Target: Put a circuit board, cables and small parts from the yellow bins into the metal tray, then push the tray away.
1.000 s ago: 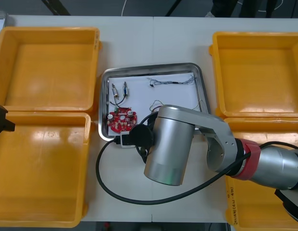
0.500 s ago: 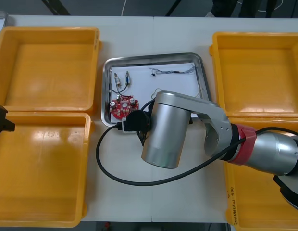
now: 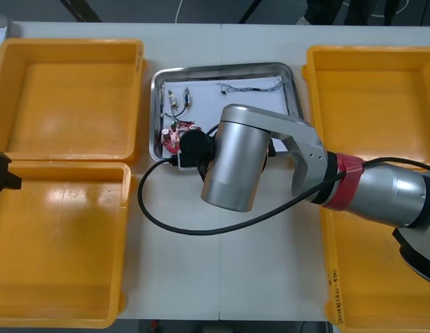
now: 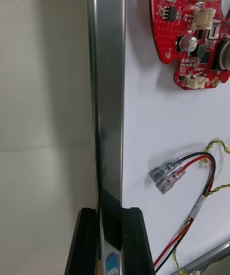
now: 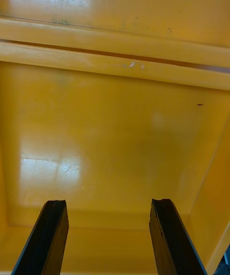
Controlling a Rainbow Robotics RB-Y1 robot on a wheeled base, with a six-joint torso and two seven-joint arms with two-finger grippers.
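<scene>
Right gripper [image 4: 111, 239] is pinched on the near rim of the tray [image 4: 108, 88]: one finger outside, one inside, a narrow gap with only the rim in it. Right arm [image 3: 236, 166] covers the tray's near side. The tray [image 3: 225, 69] sits on the table [image 3: 222, 263] between the bins. In the tray: board [image 3: 175, 133] at the near left corner, just inside the gripped rim [image 4: 191, 25]. Red and black cable [image 4: 167, 175] lies inside the rim, close to the fingers. Small metal parts [image 3: 179, 98] at the tray's far left, twisted cable [image 3: 253, 87] along its far side. Left gripper [image 5: 110, 236] well left of the tray, fingers wide and holding nothing, over a yellow bin [image 5: 115, 136].
</scene>
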